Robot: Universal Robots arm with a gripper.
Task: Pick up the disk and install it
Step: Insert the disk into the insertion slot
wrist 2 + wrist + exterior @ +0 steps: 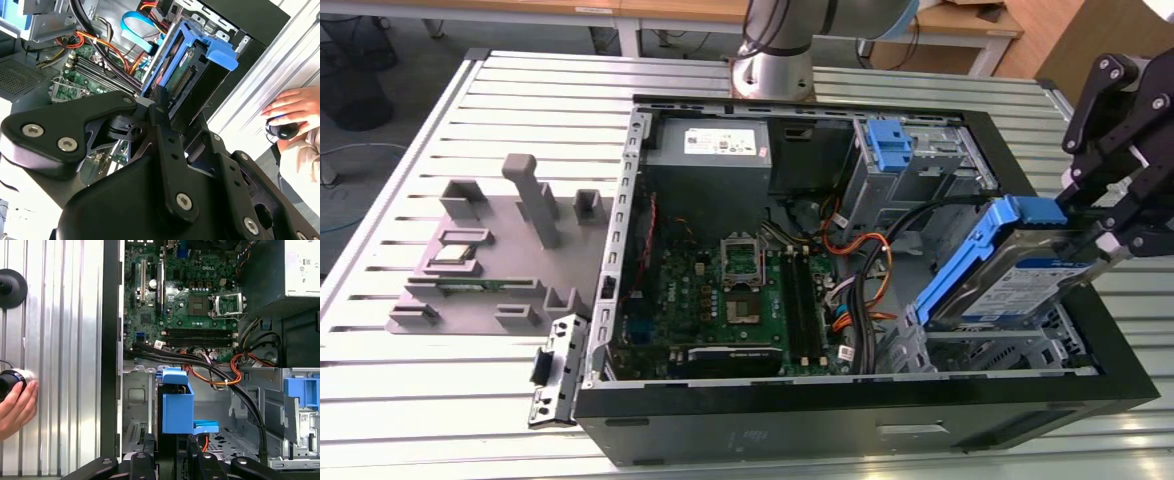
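I have the gripper [1105, 232] clamped on the disk [994, 285], which hangs tilted with one end high. Its lower end is down at the metal drive cage [987, 352] in the corner of the open computer case [854, 405] on the exterior view's right; I cannot tell whether they touch. Blue rails frame the disk's blue-and-white label, whose print I cannot make out. At the far side of the case sits the grey power supply [707, 145] with a white sticker, also illegible to me, and near it a blue bracket [887, 145]. In the first wrist view a person's hand [15, 407] rests on the slatted table [65, 340] beside the case.
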